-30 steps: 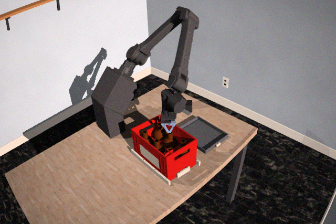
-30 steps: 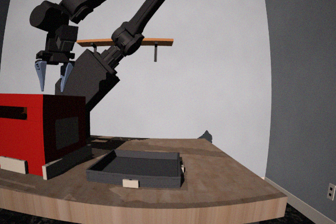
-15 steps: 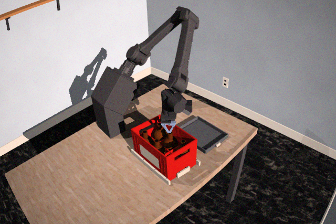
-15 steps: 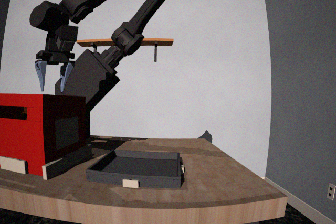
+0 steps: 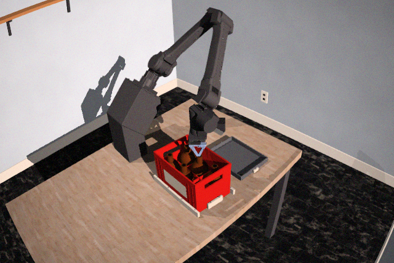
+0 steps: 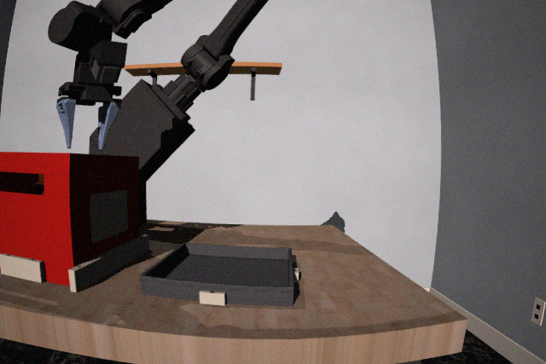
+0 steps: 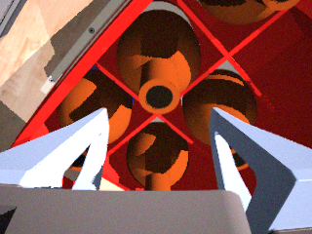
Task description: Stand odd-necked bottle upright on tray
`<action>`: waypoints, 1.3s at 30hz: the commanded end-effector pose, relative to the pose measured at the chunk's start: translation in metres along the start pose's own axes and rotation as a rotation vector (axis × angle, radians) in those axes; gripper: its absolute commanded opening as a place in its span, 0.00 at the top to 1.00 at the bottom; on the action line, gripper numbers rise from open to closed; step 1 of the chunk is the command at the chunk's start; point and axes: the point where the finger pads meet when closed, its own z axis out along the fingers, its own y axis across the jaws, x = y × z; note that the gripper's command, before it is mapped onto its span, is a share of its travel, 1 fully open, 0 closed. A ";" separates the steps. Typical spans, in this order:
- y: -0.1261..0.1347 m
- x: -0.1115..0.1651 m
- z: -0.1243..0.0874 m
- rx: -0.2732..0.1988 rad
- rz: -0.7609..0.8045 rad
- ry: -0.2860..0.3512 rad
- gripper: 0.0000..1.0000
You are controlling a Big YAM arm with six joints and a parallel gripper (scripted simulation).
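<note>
Step in hand, by the look of it: inspection/approach, nothing lifted yet. Dark six-joint arm's pincer [image 6: 84,145] w/ pale blue tapered fingers [image 6: 66,119] hovers just above red plastic crate [image 6: 35,214], tips pointing down, spread partway, released, nothing betw. them.

Wrist view: looks straight down into red cross-divided cells; brown glossy bottles [image 7: 158,58] upright, dark round mouths visible. One bottle mouth [image 7: 159,97] sits roughly centred betw. the fingers, probably the candidate. Neck thickness difference too small to judge from here; cannot tell which is the odd one.

Next move, as a guess: drop straight down so fingers straddle that neck w/o clipping neighbours or dividers, clench below the lip, lift vertical till clear of rim, then carry right to tray.

Flat dark grey shallow tray [image 6: 220,282], low raised rim, sits on light wood-grain counter [image 6: 352,303] just right of crate, apart from it. Crate rests within pale cream corner stops [image 6: 21,267]; crate loose, so side-loading could shift it. Bottles smooth, rounded shoulders, likely slippery.
</note>
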 end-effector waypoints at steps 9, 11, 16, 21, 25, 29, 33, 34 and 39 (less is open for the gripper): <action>-0.013 0.003 -0.001 0.013 0.001 -0.014 0.39; -0.014 0.002 -0.001 0.015 -0.001 -0.015 0.39; -0.015 0.000 -0.002 0.016 -0.003 -0.016 0.39; -0.016 0.000 -0.002 0.016 -0.003 -0.016 0.39; -0.016 0.000 -0.002 0.016 -0.003 -0.016 0.39; -0.016 0.000 -0.002 0.016 -0.003 -0.016 0.39; -0.016 0.000 -0.002 0.016 -0.003 -0.016 0.39; -0.016 0.000 -0.002 0.016 -0.003 -0.016 0.39; -0.016 0.000 -0.002 0.016 -0.003 -0.016 0.39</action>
